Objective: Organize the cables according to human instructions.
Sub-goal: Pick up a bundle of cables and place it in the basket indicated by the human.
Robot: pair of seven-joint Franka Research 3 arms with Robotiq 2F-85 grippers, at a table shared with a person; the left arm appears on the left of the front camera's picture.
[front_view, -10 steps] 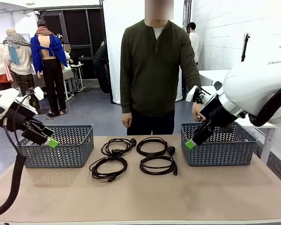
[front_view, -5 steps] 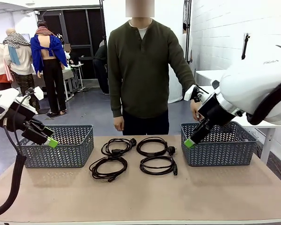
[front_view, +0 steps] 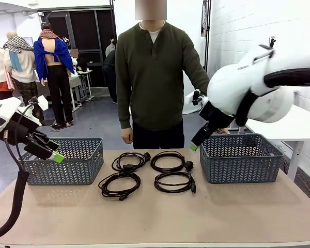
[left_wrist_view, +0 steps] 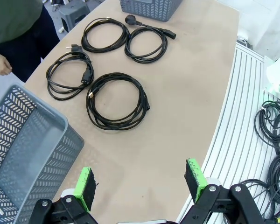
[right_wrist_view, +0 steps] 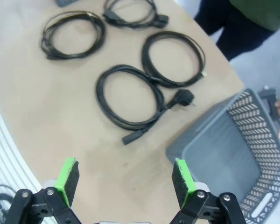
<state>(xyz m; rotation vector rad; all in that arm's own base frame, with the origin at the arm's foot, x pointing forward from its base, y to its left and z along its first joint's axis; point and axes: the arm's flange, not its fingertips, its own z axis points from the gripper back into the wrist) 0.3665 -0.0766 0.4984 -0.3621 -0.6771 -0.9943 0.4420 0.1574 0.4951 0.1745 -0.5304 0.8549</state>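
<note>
Four black coiled cables lie in a two-by-two group at mid-table: far left (front_view: 129, 161), far right (front_view: 168, 160), near left (front_view: 119, 185), near right (front_view: 174, 182). My left gripper (front_view: 56, 156) hangs open above the left basket's near corner, well left of the coils; in the left wrist view its open fingers (left_wrist_view: 141, 181) frame bare table, with the nearest coil (left_wrist_view: 116, 100) ahead. My right gripper (front_view: 195, 146) hovers in the air above the right basket's left edge. It is open (right_wrist_view: 126, 179), with bare table below it, and holds nothing.
A grey basket (front_view: 67, 168) stands at the table's left and another (front_view: 243, 165) at its right. A person in a dark green top stands at the far edge, one hand (front_view: 126, 135) hanging by the table. Bare table stretches along the front.
My right arm has swung left, its gripper moving from the right basket's front corner toward the cables. The person has shifted a little to the left. The left arm stayed still.
</note>
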